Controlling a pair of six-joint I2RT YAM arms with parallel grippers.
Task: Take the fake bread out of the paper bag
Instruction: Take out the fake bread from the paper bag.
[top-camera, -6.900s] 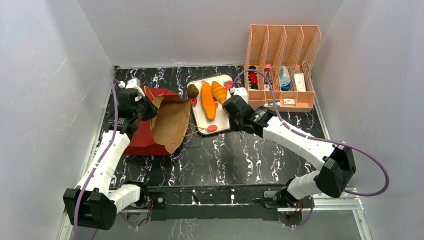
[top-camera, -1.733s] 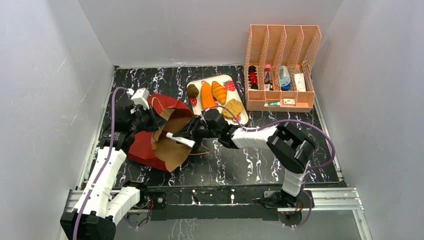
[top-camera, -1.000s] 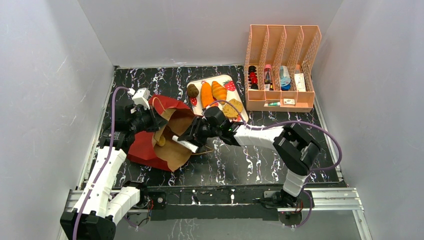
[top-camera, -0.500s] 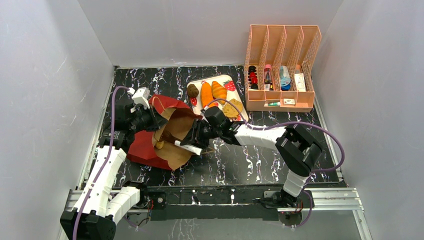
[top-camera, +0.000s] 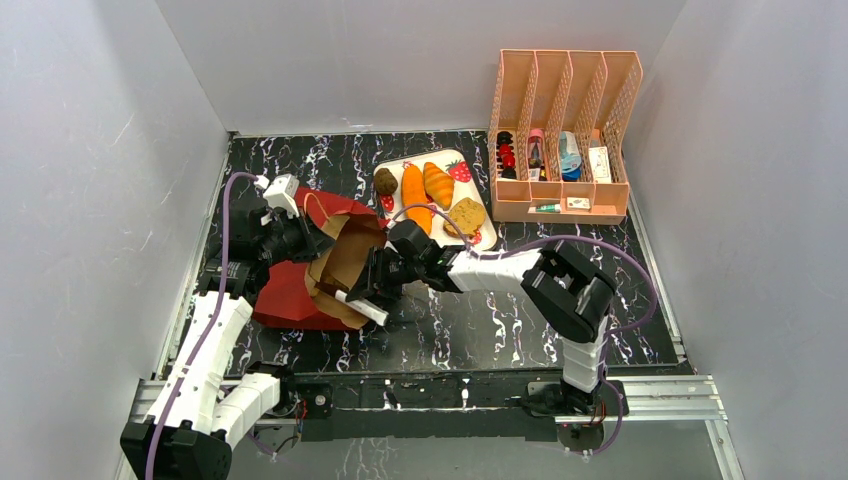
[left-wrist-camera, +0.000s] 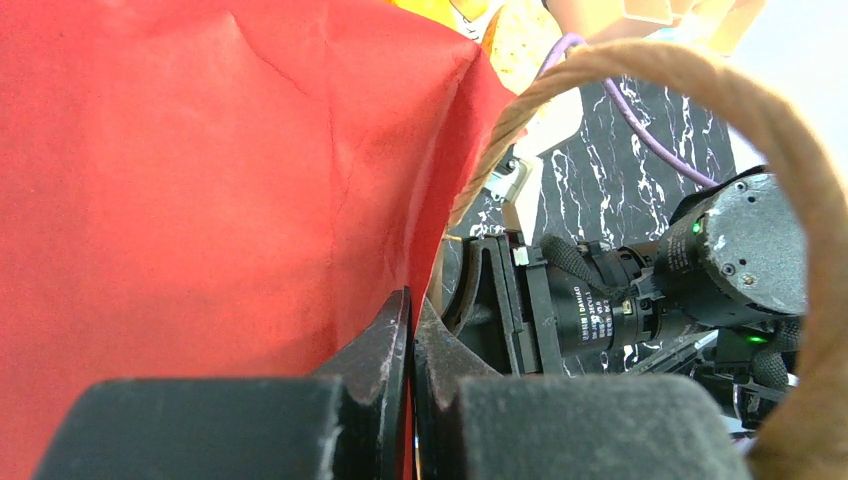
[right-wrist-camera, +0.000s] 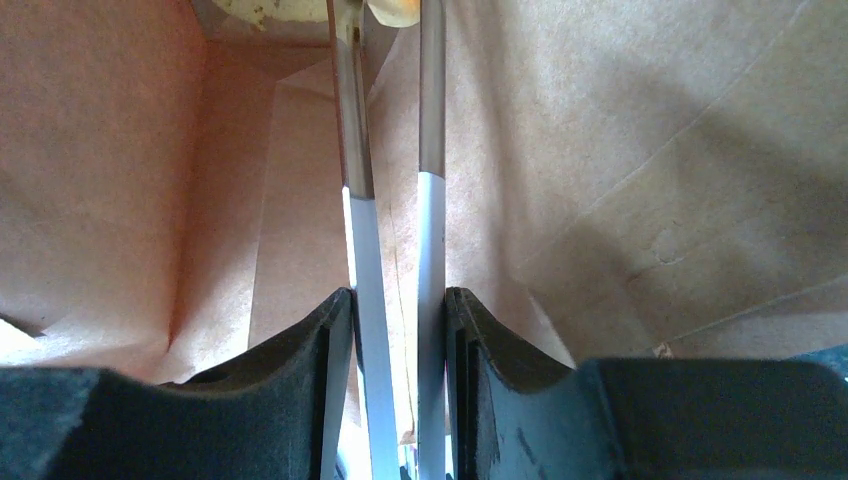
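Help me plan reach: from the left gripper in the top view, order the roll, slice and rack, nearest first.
From the left gripper:
1. Roll, tray's far-left corner.
2. Slice, tray's right edge.
3. Rack, far right.

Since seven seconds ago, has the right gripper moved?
Yes. The right gripper has gone left and nearer, from beside the strawberry tray to the paper bag mouth, shut on the tongs.

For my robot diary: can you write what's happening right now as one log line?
left gripper: shut on paper bag rim | right gripper: holding tongs inside bag | tips: at pale bread
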